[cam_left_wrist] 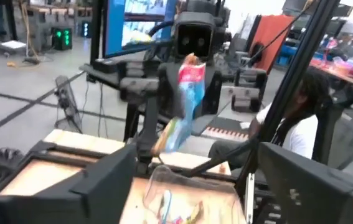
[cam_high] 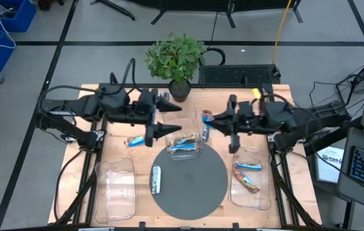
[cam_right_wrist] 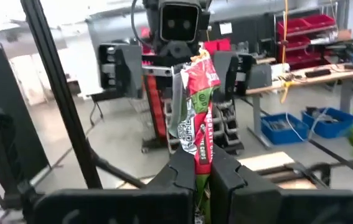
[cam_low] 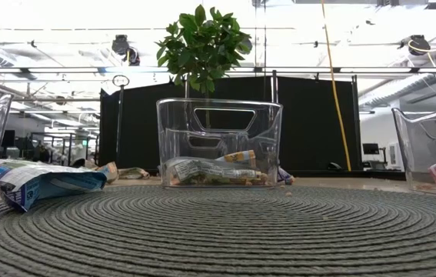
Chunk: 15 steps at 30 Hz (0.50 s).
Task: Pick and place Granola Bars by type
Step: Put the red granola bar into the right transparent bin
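The right gripper [cam_right_wrist: 202,168], raised mid-table, pinches the lower end of a red-green granola bar [cam_right_wrist: 198,109] standing upright between its pads. The left gripper [cam_high: 164,115] faces it, fingers spread. The bar looks light, crinkly and slippery, best nipped at an end seam. Its print is partly readable.

Potted plant [cam_high: 176,61] behind round grey mat [cam_high: 194,192]; keyboard [cam_high: 236,75] beside.
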{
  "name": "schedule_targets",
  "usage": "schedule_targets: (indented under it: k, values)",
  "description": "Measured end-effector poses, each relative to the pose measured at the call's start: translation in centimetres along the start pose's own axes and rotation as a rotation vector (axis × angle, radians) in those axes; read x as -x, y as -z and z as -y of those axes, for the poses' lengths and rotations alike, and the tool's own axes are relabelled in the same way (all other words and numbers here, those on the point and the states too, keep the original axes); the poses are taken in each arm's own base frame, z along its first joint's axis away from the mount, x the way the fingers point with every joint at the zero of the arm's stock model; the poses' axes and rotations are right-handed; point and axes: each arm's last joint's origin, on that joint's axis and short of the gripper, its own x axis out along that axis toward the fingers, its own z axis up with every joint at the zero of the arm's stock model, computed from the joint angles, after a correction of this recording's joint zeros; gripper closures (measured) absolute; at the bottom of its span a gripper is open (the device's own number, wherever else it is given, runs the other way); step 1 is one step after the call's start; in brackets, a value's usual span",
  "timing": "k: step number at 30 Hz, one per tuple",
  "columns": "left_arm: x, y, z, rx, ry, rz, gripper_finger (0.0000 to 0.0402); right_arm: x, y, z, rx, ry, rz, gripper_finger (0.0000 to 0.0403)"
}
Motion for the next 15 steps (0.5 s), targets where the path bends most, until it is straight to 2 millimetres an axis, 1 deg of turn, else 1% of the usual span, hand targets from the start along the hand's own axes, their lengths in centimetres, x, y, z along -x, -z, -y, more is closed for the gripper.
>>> schedule_targets:
  k: [3,5,8,15]
  values:
    - [1.2,0.0,-0.6,0.007,-0.037,-0.056,0.0017,2.0,-0.3,0.0,-0.004,0.021,-0.055,0.0401]
    - [1.7,0.5,-1.1,0.015,-0.068,-0.119,0.0006,3.1,-0.3,0.3,-0.019,0.03,-0.106,0.0401]
    - [2.2,1.3,-1.9,0.037,-0.119,-0.226,0.0011,4.5,0.4,0.7,-0.059,0.057,-0.218,0.0401]
    - [2.9,2.8,-2.6,0.064,-0.18,-0.393,0.0037,6.8,4.1,1.8,-0.141,0.192,-0.636,0.0402]
